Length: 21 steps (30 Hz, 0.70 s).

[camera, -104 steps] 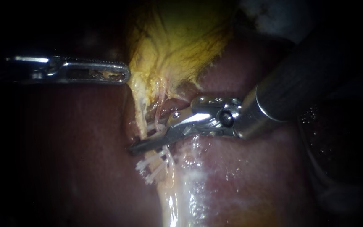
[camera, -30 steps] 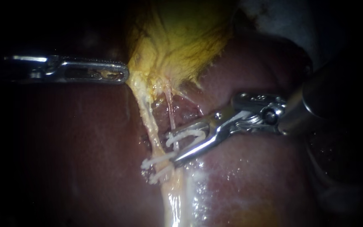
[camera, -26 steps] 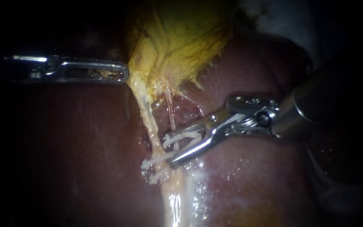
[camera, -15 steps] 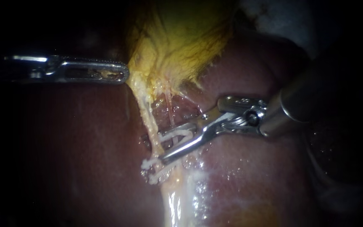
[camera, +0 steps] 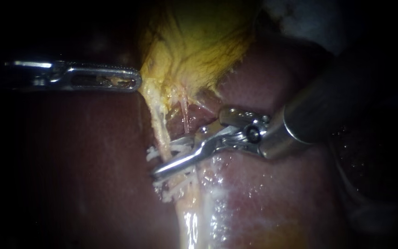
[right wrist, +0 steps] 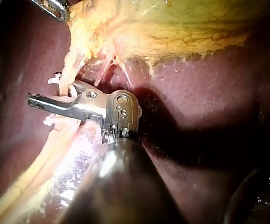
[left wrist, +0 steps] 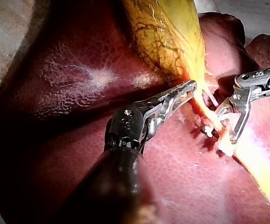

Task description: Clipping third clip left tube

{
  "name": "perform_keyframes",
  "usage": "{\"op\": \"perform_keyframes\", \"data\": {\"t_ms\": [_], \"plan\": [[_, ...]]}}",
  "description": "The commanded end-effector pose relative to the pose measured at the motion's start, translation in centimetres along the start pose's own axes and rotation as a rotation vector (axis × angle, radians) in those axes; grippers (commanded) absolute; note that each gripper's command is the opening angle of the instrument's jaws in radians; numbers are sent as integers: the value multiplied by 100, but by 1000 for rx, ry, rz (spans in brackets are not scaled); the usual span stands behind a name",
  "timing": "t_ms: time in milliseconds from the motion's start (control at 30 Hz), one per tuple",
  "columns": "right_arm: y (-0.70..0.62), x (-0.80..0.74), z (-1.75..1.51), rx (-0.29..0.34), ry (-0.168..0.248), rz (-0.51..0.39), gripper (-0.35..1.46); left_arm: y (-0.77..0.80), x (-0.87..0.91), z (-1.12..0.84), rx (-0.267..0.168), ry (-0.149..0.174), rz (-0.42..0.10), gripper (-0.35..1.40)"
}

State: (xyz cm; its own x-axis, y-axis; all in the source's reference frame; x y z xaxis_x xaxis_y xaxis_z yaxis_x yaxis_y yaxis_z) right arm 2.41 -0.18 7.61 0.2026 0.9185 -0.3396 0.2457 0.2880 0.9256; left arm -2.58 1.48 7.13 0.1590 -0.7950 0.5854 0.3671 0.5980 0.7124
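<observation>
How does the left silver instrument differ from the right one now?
The left slender silver instrument lies level, shut on the yellow gallbladder at its edge; the right silver instrument slants downward, holding a white clip across the pale tube. Both are shiny metal.

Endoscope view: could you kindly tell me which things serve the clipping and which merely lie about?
Job: right instrument, new clip, left tube, placed clips, left instrument holding gallbladder.
Idle: right tube, liver.
</observation>
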Motion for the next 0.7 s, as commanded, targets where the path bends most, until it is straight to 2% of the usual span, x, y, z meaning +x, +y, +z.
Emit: {"op": "perform_keyframes", "data": {"t_ms": [33, 133, 300, 433, 567, 700], "plan": [[-2, 4, 2, 7, 9, 9, 53, 0, 0, 0, 0, 0, 0, -35], [-8, 15, 6, 12, 33, 21, 53, 0, 0, 0, 0, 0, 0, -35], [-16, 32, 10, 3, 48, 31, 52, 0, 0, 0, 0, 0, 0, -35], [-17, 39, 10, -7, 56, 52, 46, 0, 0, 1, 0, 0, 0, -35], [-18, 39, 10, -12, 60, 70, 32, 0, 0, 1, 0, 0, 0, -35], [-18, 38, 9, -13, 59, 76, 9, 0, 0, 1, 0, 0, 0, -35]]}}
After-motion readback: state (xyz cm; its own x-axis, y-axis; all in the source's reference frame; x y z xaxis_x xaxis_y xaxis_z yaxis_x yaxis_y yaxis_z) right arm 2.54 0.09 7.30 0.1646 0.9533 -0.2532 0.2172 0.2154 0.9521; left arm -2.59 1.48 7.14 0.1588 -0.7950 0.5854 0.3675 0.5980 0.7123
